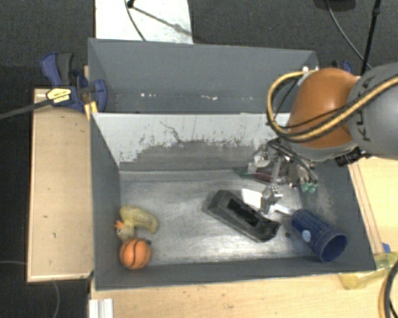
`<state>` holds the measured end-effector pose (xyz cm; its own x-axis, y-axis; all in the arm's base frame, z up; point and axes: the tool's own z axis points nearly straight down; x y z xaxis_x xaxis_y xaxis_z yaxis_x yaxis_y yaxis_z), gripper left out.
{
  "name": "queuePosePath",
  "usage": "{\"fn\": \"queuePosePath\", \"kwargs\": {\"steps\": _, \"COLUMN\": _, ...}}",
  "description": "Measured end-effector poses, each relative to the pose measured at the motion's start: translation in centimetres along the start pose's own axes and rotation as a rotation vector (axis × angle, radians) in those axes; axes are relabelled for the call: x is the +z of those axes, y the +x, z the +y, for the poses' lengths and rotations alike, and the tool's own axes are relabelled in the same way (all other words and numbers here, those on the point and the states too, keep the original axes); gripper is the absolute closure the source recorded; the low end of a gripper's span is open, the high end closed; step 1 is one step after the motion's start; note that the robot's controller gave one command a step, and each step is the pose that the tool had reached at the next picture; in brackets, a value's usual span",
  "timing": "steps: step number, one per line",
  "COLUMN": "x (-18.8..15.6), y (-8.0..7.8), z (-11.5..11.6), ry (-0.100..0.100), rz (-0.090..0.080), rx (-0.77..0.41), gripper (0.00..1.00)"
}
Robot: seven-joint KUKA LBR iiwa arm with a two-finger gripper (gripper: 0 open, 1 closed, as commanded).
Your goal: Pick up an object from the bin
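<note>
Gripper (273, 201) low in the bin (186, 141), jaws open or shut: cannot tell. Right under and a bit left of the jaws, black flat box (242, 217), likely the one to grab, long way running from up-left down to just below the jaws. Lower right, blue cup (318, 237) on its side. Far left, yellow duck toy (138, 220) and orange ball (135, 253)
</note>
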<state>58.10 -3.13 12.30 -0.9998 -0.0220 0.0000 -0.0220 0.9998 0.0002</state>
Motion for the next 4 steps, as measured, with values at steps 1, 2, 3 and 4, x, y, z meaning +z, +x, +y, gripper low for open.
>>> {"fn": "queuePosePath", "kwargs": {"steps": 1, "x": 0.0, "y": 0.0, "z": 0.0, "ry": 0.0, "rz": 0.0, "rx": 0.0, "gripper": 0.0}}
{"fn": "queuePosePath", "kwargs": {"steps": 2, "x": 1.7, "y": 0.7, "z": 0.1, "ry": 0.0, "rz": -0.01, "rx": 0.139, "gripper": 0.0}}
{"fn": "queuePosePath", "kwargs": {"steps": 3, "x": 4.4, "y": 0.3, "z": 0.0, "ry": 0.006, "rz": -0.017, "rx": 0.07, "gripper": 1.0}}
{"fn": "queuePosePath", "kwargs": {"steps": 4, "x": 4.4, "y": 0.3, "z": 0.0, "ry": 0.006, "rz": -0.017, "rx": 0.07, "gripper": 1.0}}
